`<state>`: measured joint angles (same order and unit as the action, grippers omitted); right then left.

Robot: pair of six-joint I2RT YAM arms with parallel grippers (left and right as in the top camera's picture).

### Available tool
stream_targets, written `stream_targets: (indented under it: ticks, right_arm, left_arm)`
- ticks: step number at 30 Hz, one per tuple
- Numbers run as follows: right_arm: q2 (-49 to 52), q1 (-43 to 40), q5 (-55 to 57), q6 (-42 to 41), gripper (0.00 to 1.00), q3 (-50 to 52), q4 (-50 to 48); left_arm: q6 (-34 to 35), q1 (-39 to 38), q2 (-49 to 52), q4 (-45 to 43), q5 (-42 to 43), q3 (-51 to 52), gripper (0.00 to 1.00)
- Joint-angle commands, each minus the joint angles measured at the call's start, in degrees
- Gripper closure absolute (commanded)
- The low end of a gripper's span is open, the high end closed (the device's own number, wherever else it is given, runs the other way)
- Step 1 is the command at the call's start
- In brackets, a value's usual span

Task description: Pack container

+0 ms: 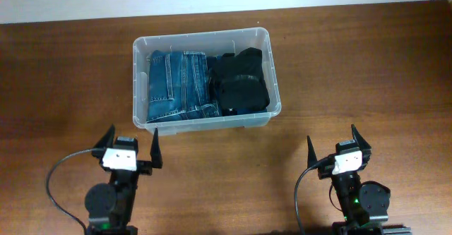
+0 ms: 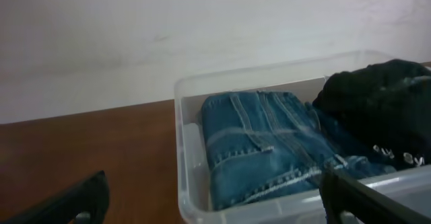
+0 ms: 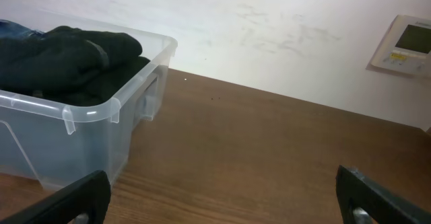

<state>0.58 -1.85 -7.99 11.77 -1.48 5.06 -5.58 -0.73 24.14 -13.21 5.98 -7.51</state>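
Left gripper and right gripper sit released and empty at the near edge, the left one close to the container at far centre, where folded jeans and a black garment probably need only gentle downward pressing.

We see a brown wood counter by a white wall. Blue jeans lie folded, touching a black cloth on their right. A small white box hangs on the wall.
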Motion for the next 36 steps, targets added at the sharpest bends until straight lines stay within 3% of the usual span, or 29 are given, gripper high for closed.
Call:
stream_targets:
  ticks: [1,7,19,36]
  right_arm:
    - [-0.4,-0.4,0.5,-0.7,0.02,0.6,-0.2]
    - [-0.4,-0.4,0.5,-0.7,0.02,0.6,-0.2]
    - [-0.4,-0.4,0.5,-0.7,0.02,0.6,-0.2]
    - [-0.4,-0.4,0.5,-0.7,0.01,0.6,-0.2]
  left_arm:
    - [-0.7,0.1,-5.8,0.0,-0.9,3.8,0.01]
    - [-0.5,0.1,-12.5,3.0,-1.3,7.0,0.01]
    - [-0.5,0.1,-23.3,17.7,-3.1,7.0,0.01]
    - [-0.5,0.0,-23.8,17.8,-3.8,7.0,0.01]
